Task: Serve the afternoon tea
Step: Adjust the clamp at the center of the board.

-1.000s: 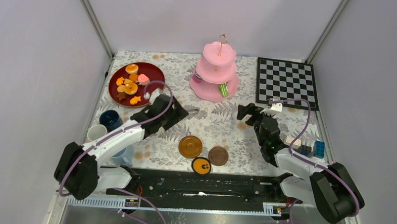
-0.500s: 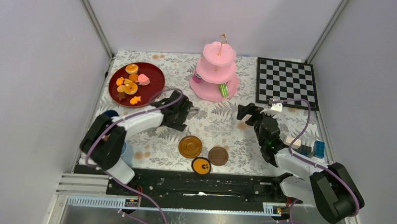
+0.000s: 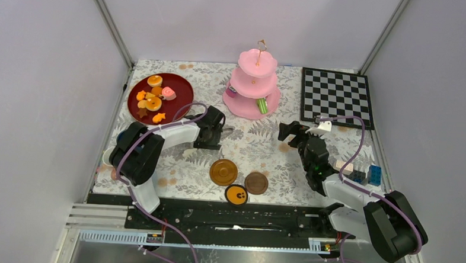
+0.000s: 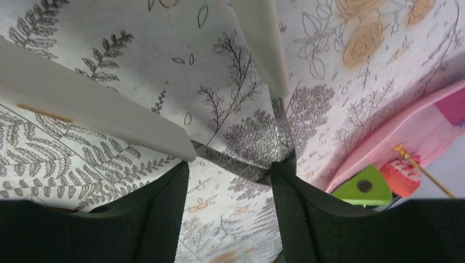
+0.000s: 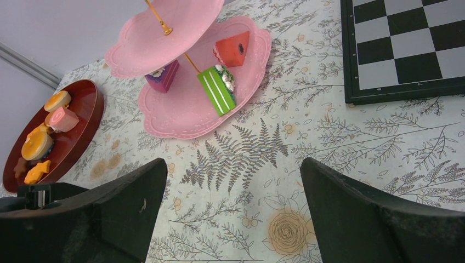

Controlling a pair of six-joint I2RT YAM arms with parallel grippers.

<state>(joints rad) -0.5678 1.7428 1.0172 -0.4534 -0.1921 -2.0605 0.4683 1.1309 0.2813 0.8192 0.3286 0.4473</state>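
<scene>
The pink three-tier cake stand (image 3: 253,88) stands at the back centre, with a green pastry (image 5: 216,87), a red wedge (image 5: 233,48) and a purple piece (image 5: 163,75) on its tiers. A dark red plate (image 3: 174,87) at the back left carries several orange and pink pastries. Two brown saucers (image 3: 223,172) and a black disc with an orange face lie near the front edge. My left gripper (image 3: 220,131) hovers low over the cloth between plate and stand, open, with the joined metal end of the tongs between its black pads (image 4: 170,208). My right gripper (image 3: 290,131) is wide open and empty, right of the stand.
A chessboard (image 3: 337,96) lies at the back right. Blue-grey blocks (image 3: 359,172) sit by the right arm. A white cup (image 3: 106,157) peeks out behind the left arm at the left edge. Two pale flat strips (image 4: 82,104) cross the left wrist view; they are part of the tongs.
The left gripper has swung right, away from the red plate and toward the stand, and the arm's elbow has shifted forward and to the right. The right arm has not moved.
</scene>
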